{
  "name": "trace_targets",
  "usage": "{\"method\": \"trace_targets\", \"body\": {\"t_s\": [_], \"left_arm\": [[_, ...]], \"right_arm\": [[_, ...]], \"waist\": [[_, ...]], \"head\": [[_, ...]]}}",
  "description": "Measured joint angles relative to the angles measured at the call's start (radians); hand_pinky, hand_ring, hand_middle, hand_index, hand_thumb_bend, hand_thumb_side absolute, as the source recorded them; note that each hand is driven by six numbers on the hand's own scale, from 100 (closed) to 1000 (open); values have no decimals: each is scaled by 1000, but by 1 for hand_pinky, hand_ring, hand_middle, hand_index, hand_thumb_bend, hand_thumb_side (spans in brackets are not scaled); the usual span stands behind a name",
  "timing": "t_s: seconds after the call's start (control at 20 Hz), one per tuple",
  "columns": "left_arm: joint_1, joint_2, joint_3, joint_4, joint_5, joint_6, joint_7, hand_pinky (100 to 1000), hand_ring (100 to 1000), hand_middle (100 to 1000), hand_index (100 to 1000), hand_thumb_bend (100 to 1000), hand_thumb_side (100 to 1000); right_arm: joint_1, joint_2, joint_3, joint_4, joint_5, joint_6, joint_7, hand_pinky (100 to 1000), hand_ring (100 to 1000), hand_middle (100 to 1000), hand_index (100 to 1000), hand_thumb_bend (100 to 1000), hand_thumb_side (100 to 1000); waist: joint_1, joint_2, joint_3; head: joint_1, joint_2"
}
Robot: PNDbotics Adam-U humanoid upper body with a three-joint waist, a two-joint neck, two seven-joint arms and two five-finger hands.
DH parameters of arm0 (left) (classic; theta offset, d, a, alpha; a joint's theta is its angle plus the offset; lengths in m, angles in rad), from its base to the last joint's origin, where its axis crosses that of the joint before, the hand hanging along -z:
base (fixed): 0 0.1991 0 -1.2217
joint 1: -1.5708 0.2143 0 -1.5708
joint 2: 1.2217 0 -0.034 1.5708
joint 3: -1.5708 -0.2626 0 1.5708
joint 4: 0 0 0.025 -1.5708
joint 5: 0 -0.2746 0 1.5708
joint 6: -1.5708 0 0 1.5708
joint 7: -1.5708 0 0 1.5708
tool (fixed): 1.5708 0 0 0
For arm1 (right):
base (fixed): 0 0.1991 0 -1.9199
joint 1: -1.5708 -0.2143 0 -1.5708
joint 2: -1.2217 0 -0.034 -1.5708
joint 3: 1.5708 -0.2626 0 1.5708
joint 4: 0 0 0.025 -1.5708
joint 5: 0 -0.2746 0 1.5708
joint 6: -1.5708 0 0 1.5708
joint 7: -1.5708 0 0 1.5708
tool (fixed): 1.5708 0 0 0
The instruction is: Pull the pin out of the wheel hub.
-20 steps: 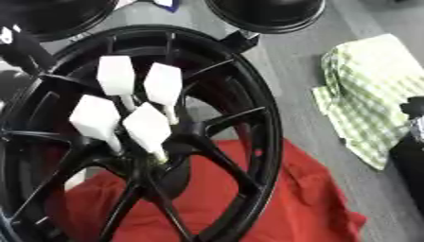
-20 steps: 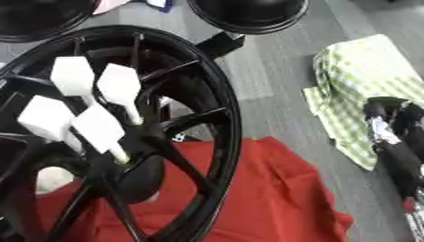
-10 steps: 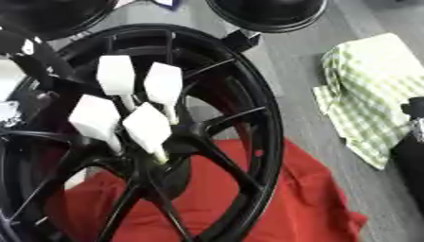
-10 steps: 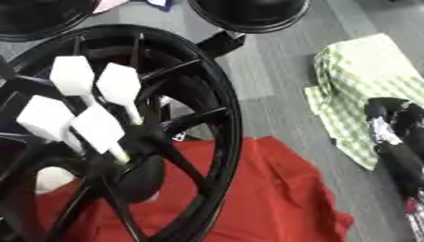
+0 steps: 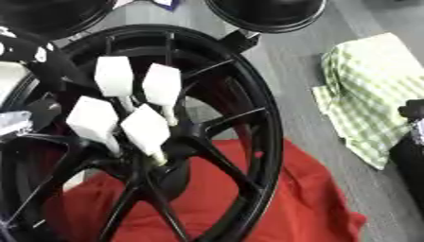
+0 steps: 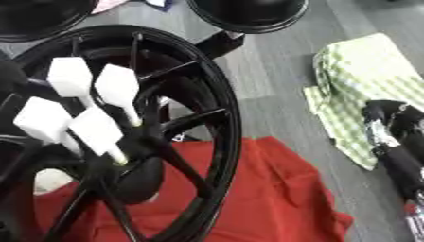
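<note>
A black wheel hub (image 5: 240, 118) leans across a red cloth (image 5: 290, 198) on a grey floor, with four white-headed pins (image 5: 145, 127) standing in its centre at about 9 o'clock of the left eye view. All four are seated, their stems running down toward the dark boss where the spokes meet.

The robot's left hand (image 5: 33, 52) enters at 10 o'clock, a black arm with silver fittings against the rim; whether its fingers are curled or straight cannot be told, and it holds no pin. The right hand (image 6: 393, 137) rests idle at 3 o'clock of the right eye view, beside a green checked cloth (image 5: 373, 94); its fingers cannot be read either.

The risks look plain. The pin heads stand close together, so a reaching hand may knock a neighbour or close on two at once. A pull off the stem's line could jam the pin in its hole. The hub sits on loose fabric and may shift or tip if tugged sideways.
</note>
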Motion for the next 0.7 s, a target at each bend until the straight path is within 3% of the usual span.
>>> {"method": "trace_targets", "body": {"t_s": [0.7], "left_arm": [[-19, -31, -19, 0, 18, 19, -18, 802, 780, 791, 835, 197, 653]], "right_arm": [[-9, 8, 1, 0, 0, 6, 6, 869, 762, 560, 685, 100, 443]], "waist": [[4, 14, -13]], "head": [[4, -1]]}}
